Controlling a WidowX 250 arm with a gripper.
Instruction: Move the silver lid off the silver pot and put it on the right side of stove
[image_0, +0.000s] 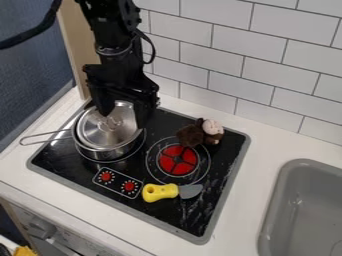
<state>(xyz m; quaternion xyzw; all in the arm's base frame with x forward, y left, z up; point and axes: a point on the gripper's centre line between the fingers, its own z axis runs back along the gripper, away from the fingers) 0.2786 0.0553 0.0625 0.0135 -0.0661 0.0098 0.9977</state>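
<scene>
Silver lid (97, 131) seemingly atop silver pot (115, 152)

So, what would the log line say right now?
gripper: open, over lid | lid: on pot | pot: on stove, left in view | step: lid not yet off

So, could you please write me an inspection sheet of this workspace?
Surface: black stove top set on a white counter; pale marks near its right edge.
Job's things: silver lid on the silver pot, at the stove's left; pot handle points left.
Clutter: yellow-handled toy knife and brown plush toy beside the red right burner.
Grippers: one black hand, open, over the lid.
Cables: thick black cable at upper left; thinner loop beside the arm.
Surroundings: white tiled wall behind, grey sink right.
</scene>
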